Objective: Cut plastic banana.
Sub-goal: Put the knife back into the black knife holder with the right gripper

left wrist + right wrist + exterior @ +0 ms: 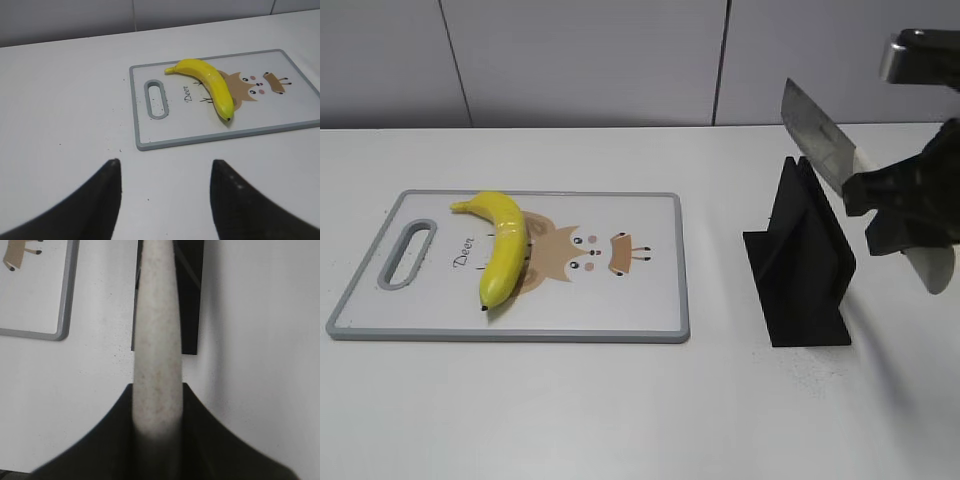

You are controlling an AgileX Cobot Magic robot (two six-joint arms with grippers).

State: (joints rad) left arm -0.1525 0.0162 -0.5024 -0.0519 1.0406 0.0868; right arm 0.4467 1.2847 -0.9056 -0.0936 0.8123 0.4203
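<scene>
A flat white cutting board (620, 290) with a grey rim, rounded corners and an oblong handle slot lies on the matte white table (570, 410) at the left of the exterior view. A cartoon deer face and the word "Deer" are printed on it. To its right, at mid-frame, stands a black knife stand (805, 270) of thin upright plates on a flat base, dull in finish.

The plastic banana (503, 245) is smooth, glossy and bright yellow, gently curved, with a short stem pointing to the upper left and a small dark tip at the lower end. It lies on the left half of the board, just right of the handle slot, partly over the deer print.

At the right edge of the exterior view the right gripper (885, 195) hangs above and beside the stand, its black fingers pinched on the pale, speckled handle of a knife (820, 140). The broad metal blade slants up to the left, its lower part seemingly just over the stand's top, though contact cannot be judged. In the right wrist view the handle runs up the centre between the dark fingers.

The left gripper (165, 200) shows only in its own wrist view: two dark fingers spread wide and empty at the bottom of the frame, above bare table, well short of the board.
</scene>
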